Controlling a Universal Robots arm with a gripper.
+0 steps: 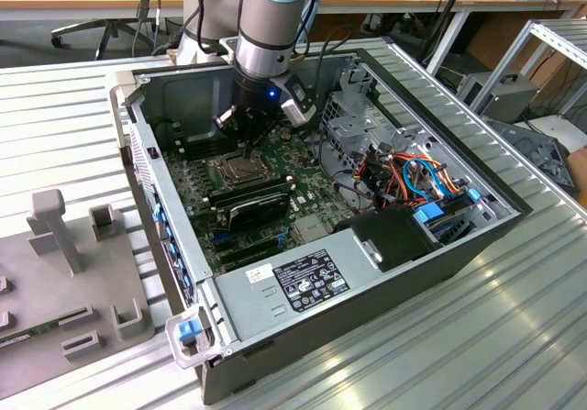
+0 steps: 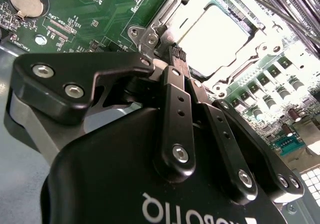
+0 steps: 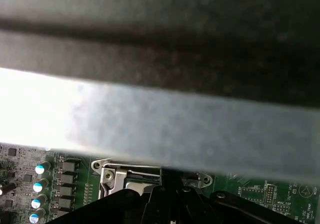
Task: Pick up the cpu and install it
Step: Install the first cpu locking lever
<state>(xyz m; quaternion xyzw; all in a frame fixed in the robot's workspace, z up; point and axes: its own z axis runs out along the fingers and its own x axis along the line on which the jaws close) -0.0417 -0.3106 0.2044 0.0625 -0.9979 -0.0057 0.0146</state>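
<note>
The cpu, a pale silver square, lies flat in its socket on the green motherboard. In the exterior view the cpu sits near the board's far end, inside the open computer case. My gripper hangs just over the socket's metal frame, at the edge of the chip. Its black fingers meet at the tips, shut, with nothing seen between them. The exterior view has the gripper right above the socket. In the first wrist view the gripper is over the frame.
Dark memory modules lie just beside the socket. A drive cage with orange and blue cables fills the case's side at the exterior view's right. The case wall rises behind. A grey fixture plate lies outside at the exterior view's left.
</note>
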